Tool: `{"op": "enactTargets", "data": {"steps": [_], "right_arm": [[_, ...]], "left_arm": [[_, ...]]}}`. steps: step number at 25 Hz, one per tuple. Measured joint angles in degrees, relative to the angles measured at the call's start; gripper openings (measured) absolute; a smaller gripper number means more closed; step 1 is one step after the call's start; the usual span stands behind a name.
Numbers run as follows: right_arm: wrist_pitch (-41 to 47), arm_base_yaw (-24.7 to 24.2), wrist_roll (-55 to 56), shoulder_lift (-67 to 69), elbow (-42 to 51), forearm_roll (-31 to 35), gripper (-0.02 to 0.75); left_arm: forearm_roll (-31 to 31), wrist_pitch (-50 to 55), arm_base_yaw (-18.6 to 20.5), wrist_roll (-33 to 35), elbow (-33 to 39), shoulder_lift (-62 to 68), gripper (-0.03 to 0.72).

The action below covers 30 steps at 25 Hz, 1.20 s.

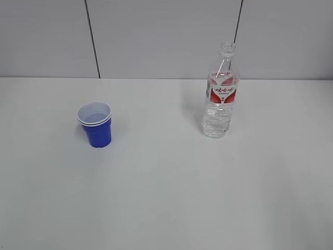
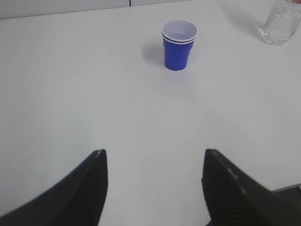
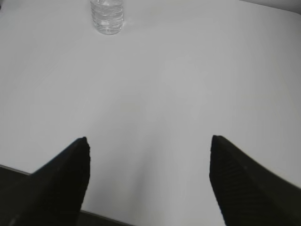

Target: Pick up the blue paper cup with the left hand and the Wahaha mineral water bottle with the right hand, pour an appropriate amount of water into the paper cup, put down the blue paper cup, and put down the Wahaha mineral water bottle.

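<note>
The blue paper cup (image 1: pixel 95 124) stands upright on the white table at the left. It also shows in the left wrist view (image 2: pixel 178 44), far ahead of my open, empty left gripper (image 2: pixel 154 155). The Wahaha mineral water bottle (image 1: pixel 221 94) stands upright and uncapped at the right, with water in its lower part. Its base shows at the top of the right wrist view (image 3: pixel 107 16), far ahead and left of my open, empty right gripper (image 3: pixel 148 141). Neither arm shows in the exterior view.
The white table (image 1: pixel 166 198) runs back to a grey panelled wall (image 1: pixel 166 36). The table's near edge shows at the bottom of the right wrist view (image 3: pixel 108 220). The bottle's base also shows at the top right of the left wrist view (image 2: pixel 282 23).
</note>
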Motion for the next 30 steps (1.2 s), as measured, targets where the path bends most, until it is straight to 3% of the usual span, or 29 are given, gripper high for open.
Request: {"op": "enactTargets", "data": {"steps": [16,21,30], "right_arm": [[0.0,0.0,0.0,0.0,0.0,0.0,0.589],[0.0,-1.0,0.0,0.0,0.0,0.0,0.589],[-0.1,-7.2,0.1,0.0,0.0,0.0,0.589]], "left_arm": [[0.0,0.0,0.3,0.0,0.0,0.0,0.468],[-0.1,0.0,2.9,0.0,0.0,0.0,0.460],[-0.2,0.0,9.8,0.0,0.0,0.0,0.459]]}}
